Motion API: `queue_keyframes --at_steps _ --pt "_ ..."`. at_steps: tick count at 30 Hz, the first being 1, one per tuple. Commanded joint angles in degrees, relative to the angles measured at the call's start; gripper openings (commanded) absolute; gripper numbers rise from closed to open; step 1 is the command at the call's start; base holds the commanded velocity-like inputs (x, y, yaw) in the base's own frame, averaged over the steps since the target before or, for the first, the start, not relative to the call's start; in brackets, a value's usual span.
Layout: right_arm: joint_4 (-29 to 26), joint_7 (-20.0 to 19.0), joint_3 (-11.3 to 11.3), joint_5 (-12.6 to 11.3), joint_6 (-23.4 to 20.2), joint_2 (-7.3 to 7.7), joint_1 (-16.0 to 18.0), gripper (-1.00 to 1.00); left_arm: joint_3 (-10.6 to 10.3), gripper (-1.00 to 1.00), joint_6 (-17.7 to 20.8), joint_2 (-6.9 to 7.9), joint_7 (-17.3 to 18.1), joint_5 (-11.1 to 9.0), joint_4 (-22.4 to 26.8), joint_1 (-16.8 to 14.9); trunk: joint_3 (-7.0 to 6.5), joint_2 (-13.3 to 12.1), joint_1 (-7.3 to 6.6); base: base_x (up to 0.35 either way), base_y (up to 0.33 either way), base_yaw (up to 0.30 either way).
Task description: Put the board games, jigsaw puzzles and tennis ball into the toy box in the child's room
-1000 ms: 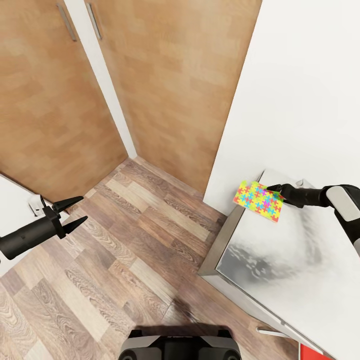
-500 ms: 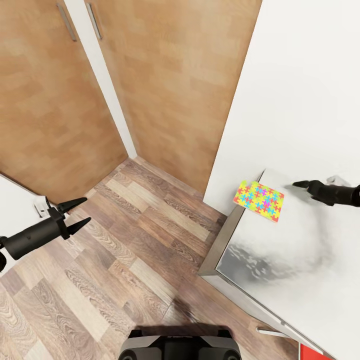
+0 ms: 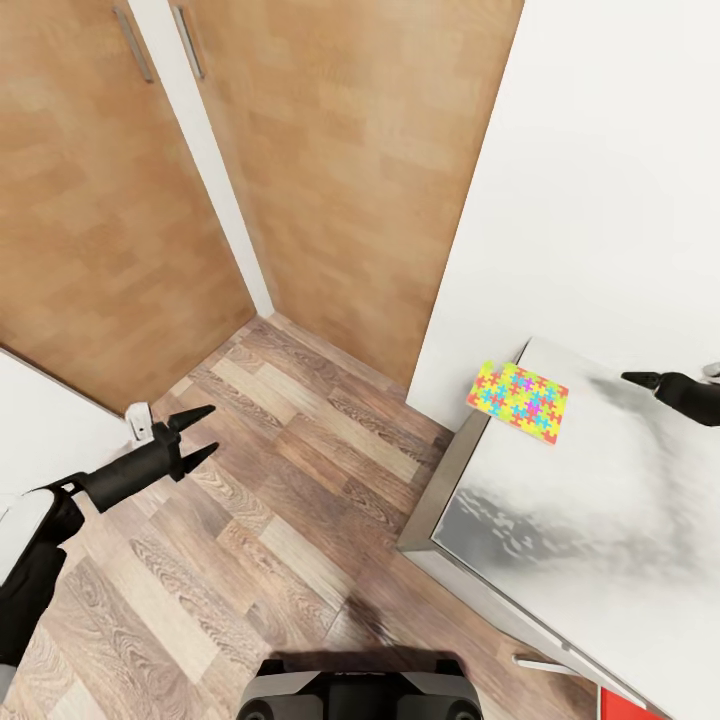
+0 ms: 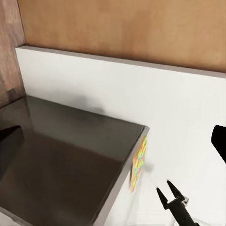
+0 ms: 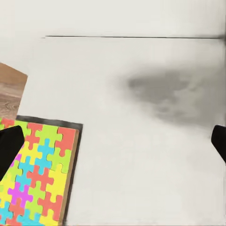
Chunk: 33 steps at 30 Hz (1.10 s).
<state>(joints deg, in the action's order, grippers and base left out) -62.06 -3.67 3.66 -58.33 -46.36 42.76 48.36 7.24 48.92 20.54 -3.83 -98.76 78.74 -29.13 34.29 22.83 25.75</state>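
The table (image 3: 590,520) top is glossy pale marble, mirror-smooth. On its corner the jigsaw puzzle (image 3: 518,400) looks matt card. Beside the table, the floor (image 3: 250,500) is grained wood plank.

The left arm reaches forward and up from the head view's lower left, black forearm extended, its left gripper (image 3: 196,434) ending in two pointed fingers (image 3: 197,413) spread apart, holding nothing. The right gripper (image 3: 640,378) enters from the right edge, its dark pointed tip aimed leftward; its fingers' spacing is unclear there.
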Motion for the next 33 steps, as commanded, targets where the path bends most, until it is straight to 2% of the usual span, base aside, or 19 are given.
queue_keyframes --at_steps 1,7,10,13,14,18,19,24,33 --pt "-0.1 -0.4 0.1 0.4 -0.3 0.00 0.0 1.00 0.0 1.00 0.2 -0.01 -0.3 -0.4 0.0 -0.1 0.07 0.1 0.03 0.000 0.000 0.000" --pt "-15.2 -0.1 7.7 0.5 -1.7 -0.14 -10.6 1.00 -5.3 1.00 0.1 -1.17 13.3 8.9 -8.7 -3.5 0.07 0.1 0.03 0.000 0.000 0.000" --pt "-21.1 0.1 11.1 0.5 -4.3 -0.33 -14.8 1.00 -6.5 1.00 -0.1 -1.36 21.1 12.7 -12.9 -4.6 0.07 0.1 0.03 0.000 0.000 0.000" --pt "-24.7 0.2 13.9 0.5 -6.8 -0.93 -18.0 1.00 -7.2 1.00 -0.2 -1.47 27.9 16.3 -15.7 -5.5 0.06 0.1 0.03 0.000 0.000 -0.017" --pt "-24.7 0.2 13.9 0.5 -6.8 -0.93 -18.0 1.00 -7.2 1.00 -0.2 -1.47 27.9 16.3 -15.7 -5.5 0.05 0.1 0.03 0.000 0.000 -0.038" --pt "-27.5 0.2 15.9 0.7 -8.4 -2.51 -21.4 1.00 -7.5 1.00 -0.4 -2.07 32.8 21.2 -17.5 -6.1 -0.03 0.1 0.03 0.000 0.000 -0.125" --pt "-27.5 0.2 15.9 0.7 -8.4 -2.51 -21.4 1.00 -7.5 1.00 -0.4 -2.07 32.8 21.2 -17.5 -6.1 -0.06 0.1 0.03 0.000 0.000 -0.169" --pt "-29.4 0.2 17.5 0.8 -9.1 -3.67 -23.3 1.00 -7.6 1.00 -2.4 -3.62 35.3 25.2 -18.4 -7.0 -0.20 0.1 0.03 0.000 0.000 -0.216" --pt "-30.1 0.2 19.5 0.9 -9.5 -4.18 -24.0 1.00 -7.9 1.00 -4.6 -4.38 38.1 28.4 -18.7 -7.4 -0.48 0.1 0.03 0.000 0.000 -0.257"
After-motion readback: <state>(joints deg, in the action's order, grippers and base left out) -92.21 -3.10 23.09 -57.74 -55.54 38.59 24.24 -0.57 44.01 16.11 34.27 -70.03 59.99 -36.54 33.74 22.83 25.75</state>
